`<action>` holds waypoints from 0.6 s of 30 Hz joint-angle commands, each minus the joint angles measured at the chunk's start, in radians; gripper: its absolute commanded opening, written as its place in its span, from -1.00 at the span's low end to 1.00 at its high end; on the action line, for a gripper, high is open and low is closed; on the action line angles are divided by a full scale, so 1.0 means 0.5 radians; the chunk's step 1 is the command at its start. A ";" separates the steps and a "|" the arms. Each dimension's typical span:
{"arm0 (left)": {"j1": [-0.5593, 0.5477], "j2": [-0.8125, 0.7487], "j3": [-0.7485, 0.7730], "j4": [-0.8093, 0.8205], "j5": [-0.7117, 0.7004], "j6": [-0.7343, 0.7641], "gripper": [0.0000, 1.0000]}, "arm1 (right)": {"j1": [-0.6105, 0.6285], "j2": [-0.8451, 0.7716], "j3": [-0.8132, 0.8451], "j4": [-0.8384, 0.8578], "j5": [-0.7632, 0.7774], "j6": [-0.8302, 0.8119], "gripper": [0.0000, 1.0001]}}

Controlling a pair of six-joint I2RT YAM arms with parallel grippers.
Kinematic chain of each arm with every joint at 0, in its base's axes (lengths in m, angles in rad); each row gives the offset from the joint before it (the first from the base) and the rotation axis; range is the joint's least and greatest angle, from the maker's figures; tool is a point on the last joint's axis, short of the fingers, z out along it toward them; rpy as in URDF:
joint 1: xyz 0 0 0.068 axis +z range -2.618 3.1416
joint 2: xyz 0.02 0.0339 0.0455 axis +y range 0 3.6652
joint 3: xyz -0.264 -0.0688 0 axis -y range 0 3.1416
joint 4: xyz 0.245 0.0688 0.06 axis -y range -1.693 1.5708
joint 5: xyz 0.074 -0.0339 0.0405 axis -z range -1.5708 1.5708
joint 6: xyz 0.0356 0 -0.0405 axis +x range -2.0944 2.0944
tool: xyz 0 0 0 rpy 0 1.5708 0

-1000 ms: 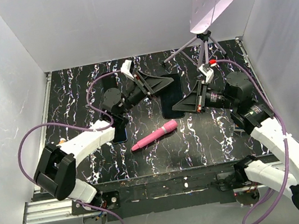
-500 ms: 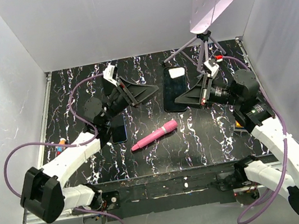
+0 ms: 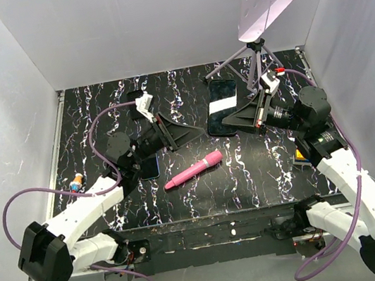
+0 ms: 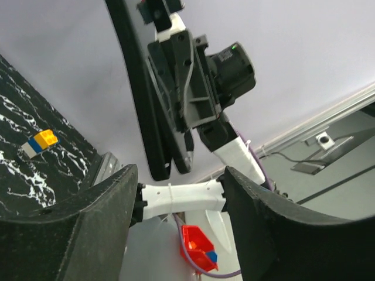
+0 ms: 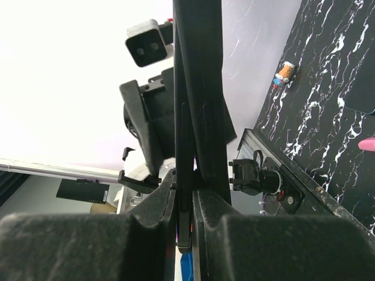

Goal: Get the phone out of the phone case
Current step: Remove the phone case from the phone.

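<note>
Right claw [image 5: 184, 202] is pinching the phone case [image 3: 221, 105], held up off the table [image 3: 250, 173] toward the back middle, tilted on edge. Right wrist view shows it edge-on between the fingers; it looks two-layered, can't tell whether the phone sits in it. Left claw [image 3: 192, 127] is spread wide, holding nothing, aimed at the phone case but apart from it. In the left wrist view the phone case and right claw sit framed between its fingers [image 4: 88, 228]. A second dark flat slab [image 3: 150, 168] lies on the table partly under the left arm, unclear what it is. Pink stick [image 3: 194, 170] lies mid-table between the arms. Small toy figure [image 3: 76, 181] near the left edge, yellow block [image 3: 299, 158] at right beside the right arm. Tripod [image 3: 253, 59] carrying a shiny board stands back right
</note>
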 commanded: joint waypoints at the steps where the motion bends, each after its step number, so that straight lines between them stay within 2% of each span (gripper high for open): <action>1: -0.047 0.028 -0.074 0.077 0.017 -0.026 0.10 | -0.011 -0.056 0.143 0.258 -0.032 0.054 -0.97; 7: -0.059 0.050 -0.071 0.081 0.013 -0.017 -0.13 | -0.014 -0.066 0.140 0.248 -0.038 0.057 -0.97; 14: -0.105 0.151 0.002 0.111 0.004 -0.029 -0.15 | -0.014 -0.056 0.134 0.270 -0.053 0.057 -0.97; 18: -0.114 0.231 0.051 0.111 -0.005 -0.057 -0.25 | -0.014 -0.062 0.106 0.276 -0.059 0.057 -0.97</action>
